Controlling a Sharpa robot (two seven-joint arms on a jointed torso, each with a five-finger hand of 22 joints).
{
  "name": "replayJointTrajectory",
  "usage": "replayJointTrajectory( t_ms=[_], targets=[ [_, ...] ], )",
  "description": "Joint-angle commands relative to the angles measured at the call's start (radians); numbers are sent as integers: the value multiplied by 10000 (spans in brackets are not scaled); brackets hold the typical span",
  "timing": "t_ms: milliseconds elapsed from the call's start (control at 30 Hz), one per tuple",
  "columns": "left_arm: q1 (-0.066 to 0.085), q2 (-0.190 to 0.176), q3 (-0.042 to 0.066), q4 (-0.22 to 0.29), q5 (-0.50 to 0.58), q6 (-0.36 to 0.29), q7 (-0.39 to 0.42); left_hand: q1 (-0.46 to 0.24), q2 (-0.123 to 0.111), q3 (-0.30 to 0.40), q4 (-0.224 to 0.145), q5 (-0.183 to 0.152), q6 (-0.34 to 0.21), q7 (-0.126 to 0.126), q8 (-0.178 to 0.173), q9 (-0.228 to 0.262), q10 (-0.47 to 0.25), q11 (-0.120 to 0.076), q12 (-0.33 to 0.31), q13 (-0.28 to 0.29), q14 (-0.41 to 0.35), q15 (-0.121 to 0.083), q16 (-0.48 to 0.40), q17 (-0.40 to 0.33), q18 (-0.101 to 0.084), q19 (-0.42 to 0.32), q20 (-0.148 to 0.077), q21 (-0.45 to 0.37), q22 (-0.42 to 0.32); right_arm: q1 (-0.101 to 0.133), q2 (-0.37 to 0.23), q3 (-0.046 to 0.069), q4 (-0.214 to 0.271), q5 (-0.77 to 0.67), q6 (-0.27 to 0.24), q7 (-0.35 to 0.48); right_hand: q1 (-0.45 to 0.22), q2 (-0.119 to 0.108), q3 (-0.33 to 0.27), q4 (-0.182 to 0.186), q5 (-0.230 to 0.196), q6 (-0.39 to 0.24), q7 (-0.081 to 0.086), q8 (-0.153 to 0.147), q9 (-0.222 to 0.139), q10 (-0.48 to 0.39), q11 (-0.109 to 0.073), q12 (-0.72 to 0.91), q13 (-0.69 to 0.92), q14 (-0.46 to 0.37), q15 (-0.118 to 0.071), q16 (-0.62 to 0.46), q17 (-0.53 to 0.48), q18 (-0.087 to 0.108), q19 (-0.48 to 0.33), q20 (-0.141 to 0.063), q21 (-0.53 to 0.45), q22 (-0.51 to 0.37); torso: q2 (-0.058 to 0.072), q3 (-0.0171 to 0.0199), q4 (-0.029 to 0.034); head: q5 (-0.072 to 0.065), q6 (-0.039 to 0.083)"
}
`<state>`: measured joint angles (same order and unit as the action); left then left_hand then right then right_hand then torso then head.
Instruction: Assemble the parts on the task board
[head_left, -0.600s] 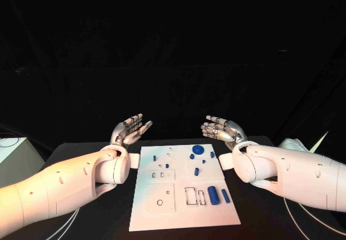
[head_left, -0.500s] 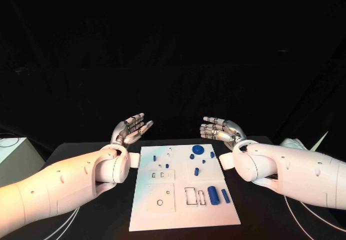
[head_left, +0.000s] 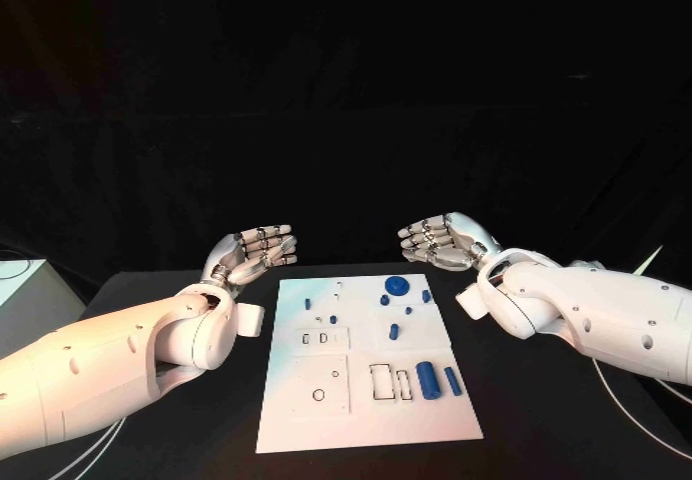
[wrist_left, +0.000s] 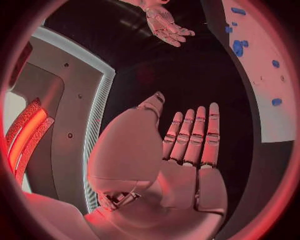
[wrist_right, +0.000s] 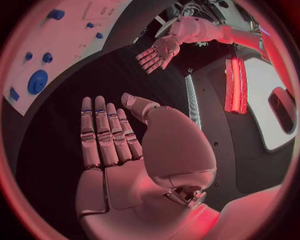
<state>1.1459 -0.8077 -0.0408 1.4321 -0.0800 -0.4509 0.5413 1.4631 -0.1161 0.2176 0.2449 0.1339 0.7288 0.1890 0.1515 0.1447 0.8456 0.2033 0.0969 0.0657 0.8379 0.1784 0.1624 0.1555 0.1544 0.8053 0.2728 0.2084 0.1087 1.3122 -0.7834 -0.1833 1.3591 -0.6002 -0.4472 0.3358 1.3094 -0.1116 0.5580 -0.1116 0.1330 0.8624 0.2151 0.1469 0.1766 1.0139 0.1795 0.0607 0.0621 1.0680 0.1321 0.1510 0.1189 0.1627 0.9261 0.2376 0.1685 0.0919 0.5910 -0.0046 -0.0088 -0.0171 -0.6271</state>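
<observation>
Centre of the head view: task board (head_left: 361, 400), white, lying flat on the black table (head_left: 548, 420). Blue parts sit on its upper and right portions: a round disc (head_left: 397, 286) near the top edge, a thick cylinder (head_left: 428, 380) and a thinner bar (head_left: 453, 380) side by side at lower right (apart from each other).

Left hand (head_left: 254, 250) raised at left of the board's top, off the table, fingers extended and close together, holding nothing. Right hand (head_left: 447, 241) raised at right of the board's top, fingers slightly curled, likewise empty. Both wrist views show flat palms.
</observation>
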Motion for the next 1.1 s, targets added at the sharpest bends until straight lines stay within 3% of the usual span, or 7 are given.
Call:
replayJointTrajectory(
  t_ms=[33, 333, 400, 500, 633, 967, 1100],
  targets=[
    [70, -237, 29, 373, -483, 577, -102, -42, -164, 308, -189, -36, 1136, 392, 310, 159, 1685, -270, 211, 96, 1679, -470, 915, 851, 285, 1458, -384, 1099, 457, 190, -41, 32, 6, -2877, 28, -611, 250, -179, -285, -40, 52, 1100, -136, 278, 105, 1453, -415, 42, 35, 1761, -612, 675, 607, 173, 1308, -660, 1245, 618, 333, 10, 65, -53, 108],
    [265, -794, 73, 1284, -639, 923, -370, -160, -302, 447, -472, -47, 1169, 314, 236, 120, 1862, -386, -148, 74, 2008, -737, 2579, 2379, 232, 1846, -768, 2854, 1505, 595, -60, 57, 58, -5825, 1099, -2226, -4, -624, -486, 129, 337, 1660, -472, 115, 275, 2315, -980, 10, 120, 4350, -1411, 4097, 3561, 158, 3004, -1579, 4596, 2761, 772, -33, 172, -169, 189],
    [299, -914, 78, 1479, -725, 1054, -477, -188, -328, 494, -546, -46, 1181, 290, 220, 114, 1888, -418, -204, 76, 2014, -799, 3240, 2861, 236, 1832, -831, 3476, 1908, 645, -49, 60, 81, -6465, 1277, -2560, -62, -700, -227, 214, 347, 1689, -547, 71, 346, 2376, -975, 19, 163, 4286, -1376, 5030, 4275, 201, 3102, -1620, 5085, 3167, 857, -39, 197, -201, 195],
    [328, -1086, 88, 1766, -855, 1221, -606, -250, -379, 620, -663, -43, 1186, 262, 185, 104, 1866, -447, -256, 75, 1727, -852, 4585, 3767, 225, 1550, -918, 4809, 2813, 686, -28, 62, 132, -7318, 1427, -2993, -215, -1003, 108, 358, 577, 1664, -587, 22, 526, 2459, -996, 29, 365, 4368, -1452, 8473, 7468, -411, 4355, -1565, 8578, 7407, 991, -47, 231, -239, 173],
    [343, -1260, 104, 2068, -939, 1367, -722, -343, -452, 763, -762, -47, 1168, 248, 143, 92, 1810, -483, -251, 80, 1601, -906, 5928, 4455, 264, 1200, -942, 6360, 3856, 707, 19, 63, 165, -8189, 1599, -3467, -358, -1231, 253, 475, 615, 1535, -598, -19, 677, 2104, -992, 19, 485, 4490, -1387, 10506, 9493, -770, 5037, -1517, 10491, 9841, 1128, -59, 291, -320, 197],
    [363, -1567, 281, 2619, -1141, 1613, -906, -446, -488, 809, -838, -42, 1233, 216, 171, 141, 1303, -397, -315, 22, 1183, -821, 6445, 4546, 266, 510, -820, 7164, 4441, 699, 401, 56, -109, -9438, 1607, -4316, -550, -1483, 202, 713, 548, 1289, -702, -14, 997, 1647, -982, 49, 772, 4430, -1362, 11657, 10501, -1240, 5802, -1447, 12654, 12765, 1415, -98, 393, -401, 197],
    [374, -1593, 306, 2718, -1150, 1684, -940, -457, -483, 807, -840, -41, 1205, 220, 155, 141, 1268, -391, -314, 21, 1167, -816, 6480, 4544, 269, 475, -811, 7218, 4478, 671, 523, 54, -195, -9535, 1423, -4658, -449, -1431, 305, 701, 648, 1236, -707, -6, 1073, 1597, -982, 37, 856, 4475, -1369, 12003, 10937, -1239, 5801, -1445, 12703, 12814, 1481, -105, 430, -410, 119]
  ],
)
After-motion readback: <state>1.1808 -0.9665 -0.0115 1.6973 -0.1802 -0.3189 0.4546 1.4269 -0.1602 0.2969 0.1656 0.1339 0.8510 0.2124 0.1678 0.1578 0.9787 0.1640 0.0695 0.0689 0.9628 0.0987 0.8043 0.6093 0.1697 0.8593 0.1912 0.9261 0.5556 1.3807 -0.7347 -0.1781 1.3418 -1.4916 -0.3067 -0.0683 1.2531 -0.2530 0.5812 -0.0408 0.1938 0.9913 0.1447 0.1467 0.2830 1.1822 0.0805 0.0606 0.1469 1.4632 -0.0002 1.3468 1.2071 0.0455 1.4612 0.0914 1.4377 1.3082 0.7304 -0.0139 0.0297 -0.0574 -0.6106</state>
